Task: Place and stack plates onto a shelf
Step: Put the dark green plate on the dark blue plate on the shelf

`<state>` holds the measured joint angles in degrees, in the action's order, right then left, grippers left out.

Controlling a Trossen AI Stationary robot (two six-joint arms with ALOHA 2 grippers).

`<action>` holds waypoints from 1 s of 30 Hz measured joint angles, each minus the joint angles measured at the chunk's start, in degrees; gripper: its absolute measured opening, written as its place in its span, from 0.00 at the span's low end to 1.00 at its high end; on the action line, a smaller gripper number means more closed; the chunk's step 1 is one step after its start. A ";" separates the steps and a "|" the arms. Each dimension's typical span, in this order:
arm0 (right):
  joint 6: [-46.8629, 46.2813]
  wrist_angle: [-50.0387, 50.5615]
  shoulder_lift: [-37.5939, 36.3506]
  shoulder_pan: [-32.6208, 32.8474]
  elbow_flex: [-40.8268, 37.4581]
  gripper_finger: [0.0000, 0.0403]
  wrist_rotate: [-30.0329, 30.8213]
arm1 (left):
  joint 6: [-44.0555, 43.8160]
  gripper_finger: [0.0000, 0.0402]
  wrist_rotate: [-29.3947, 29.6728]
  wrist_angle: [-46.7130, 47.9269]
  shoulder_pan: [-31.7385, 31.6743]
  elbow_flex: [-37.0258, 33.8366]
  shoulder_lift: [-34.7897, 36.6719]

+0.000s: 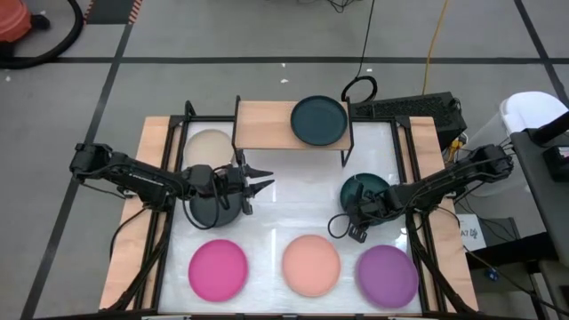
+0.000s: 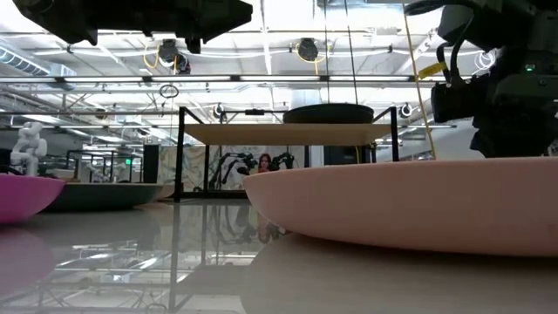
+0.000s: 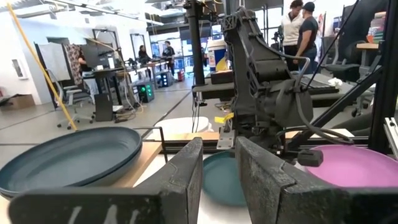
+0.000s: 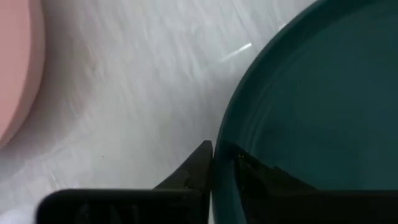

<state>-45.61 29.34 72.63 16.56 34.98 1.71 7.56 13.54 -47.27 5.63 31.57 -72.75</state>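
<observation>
The shelf stands at the table's far edge, with one dark teal plate lying on its right half. A second dark teal plate lies right of centre. My right gripper is at that plate's near-left rim, shut on it. My left gripper hovers open left of centre, fingers pointing right, holding nothing. A charcoal plate lies below its wrist. A beige plate sits left of the shelf. Magenta, peach and purple plates line the near edge. My right gripper pinches the rim of the dark teal plate at its near-left side. One finger is outside the rim and the other finger is inside the bowl. The fingers slant down from the right. Whether the plate is off the table cannot be told.
Black frame rails run along the table's left and right sides. Bare white tabletop lies between the two arms in front of the shelf. The shelf's left half is bare wood. People stand in the room beyond the table.
</observation>
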 joint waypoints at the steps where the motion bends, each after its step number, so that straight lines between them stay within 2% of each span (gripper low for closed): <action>1: 0.17 0.02 -0.15 0.00 0.04 0.07 0.30 | 0.01 0.25 0.00 0.01 0.00 0.00 0.00; 3: 0.77 0.07 -0.88 0.09 0.13 0.03 1.80 | 0.29 0.25 0.02 0.05 0.00 0.00 0.00; 7: 3.13 1.89 -2.57 0.33 2.33 0.01 4.95 | 3.21 0.25 0.04 0.94 -0.20 0.00 0.00; 10: 5.80 4.61 -4.09 0.35 6.53 0.00 7.13 | 3.94 0.25 0.07 1.36 -0.61 0.00 0.00; 13: 10.00 8.02 -5.25 0.35 12.56 0.00 9.70 | 0.05 0.25 0.06 1.74 -0.87 0.00 0.00; 16: 17.75 8.49 -5.97 0.33 19.91 0.00 16.34 | -1.27 0.25 0.04 1.42 -1.01 0.00 0.00; 20: 33.05 7.83 -5.82 -0.21 28.64 0.00 30.86 | -1.28 0.25 0.04 1.34 -1.31 0.00 0.00; 23: 44.95 1.99 -5.93 -3.64 32.29 0.00 38.59 | -1.72 0.25 0.04 1.36 -1.51 0.00 0.00; 25: 50.84 -1.52 -5.86 -7.20 33.58 0.00 38.61 | -1.80 0.25 0.04 1.49 -1.49 0.00 0.00; 30: 58.11 -7.27 -4.26 -16.95 35.46 0.00 32.04 | -2.09 0.25 0.04 1.74 -1.49 0.00 0.00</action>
<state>12.49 22.07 68.37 -0.39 70.45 33.75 5.48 13.58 -45.54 4.14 31.57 -72.75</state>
